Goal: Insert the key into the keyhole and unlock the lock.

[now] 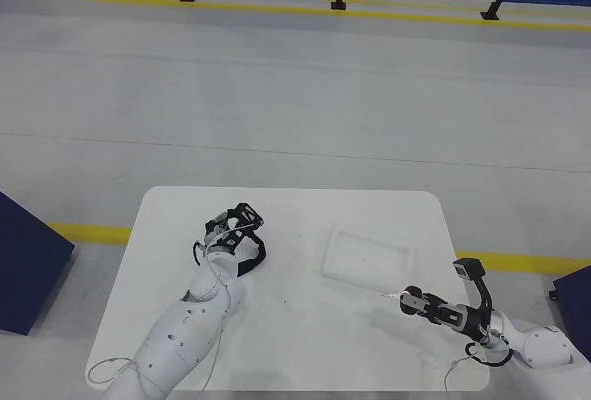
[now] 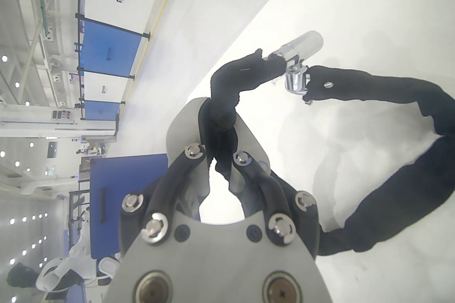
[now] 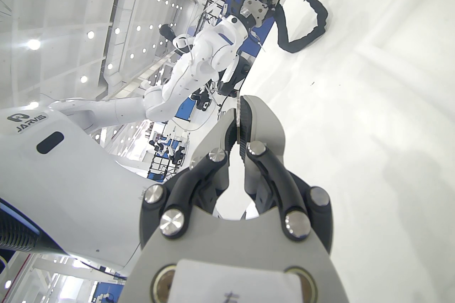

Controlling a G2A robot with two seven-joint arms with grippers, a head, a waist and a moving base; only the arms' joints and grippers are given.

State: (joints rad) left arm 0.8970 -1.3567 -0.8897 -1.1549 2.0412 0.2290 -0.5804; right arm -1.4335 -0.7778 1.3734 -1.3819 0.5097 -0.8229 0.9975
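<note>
Two tools are over the white tabletop (image 1: 305,345). In the top view, left of centre, the left tool (image 2: 217,114) is clamped on the black fabric-sleeved lock (image 2: 391,198), close to its silver cylinder (image 2: 302,47); the sleeve's loop hangs down to the tabletop. At the lower right of that view the right tool (image 3: 239,118) pinches the thin key (image 3: 236,107), well apart from the lock. A shallow white tray (image 1: 367,258) lies between them.
</note>
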